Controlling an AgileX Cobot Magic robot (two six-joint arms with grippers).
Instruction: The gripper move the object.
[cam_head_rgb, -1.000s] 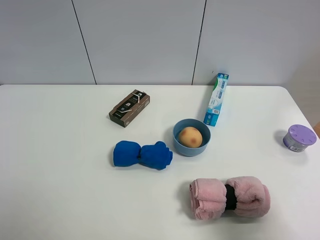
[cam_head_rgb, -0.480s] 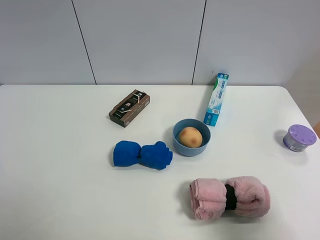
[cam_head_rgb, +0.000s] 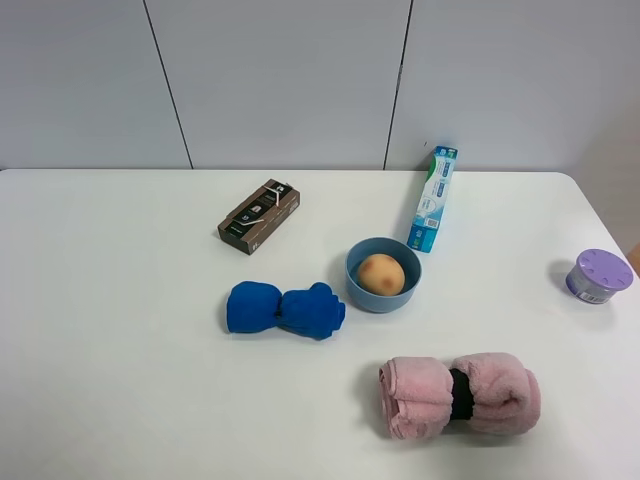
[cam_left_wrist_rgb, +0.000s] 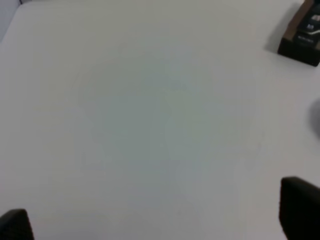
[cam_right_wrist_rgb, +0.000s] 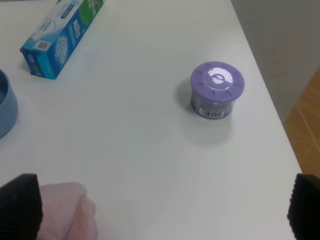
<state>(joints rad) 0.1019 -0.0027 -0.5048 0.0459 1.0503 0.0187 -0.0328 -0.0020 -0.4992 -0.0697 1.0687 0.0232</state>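
The orange-tan fruit (cam_head_rgb: 380, 273) lies inside the blue bowl (cam_head_rgb: 353, 272) near the middle of the white table. Neither arm shows in the exterior high view. In the left wrist view my left gripper (cam_left_wrist_rgb: 157, 220) hangs over bare table, its dark fingertips (cam_left_wrist_rgb: 300, 207) far apart and nothing between them. In the right wrist view my right gripper (cam_right_wrist_rgb: 162, 207) is open and empty too, above the table's right part. The fruit is out of both wrist views; only the bowl's edge (cam_right_wrist_rgb: 6, 111) shows in the right one.
A brown box (cam_head_rgb: 259, 215), a blue rolled cloth (cam_head_rgb: 284, 309), a pink rolled towel (cam_head_rgb: 459, 394), a blue-green toothpaste box (cam_head_rgb: 436, 198) and a purple lidded container (cam_head_rgb: 598, 276) lie on the table. The table's right edge (cam_right_wrist_rgb: 272, 105) runs close to the container.
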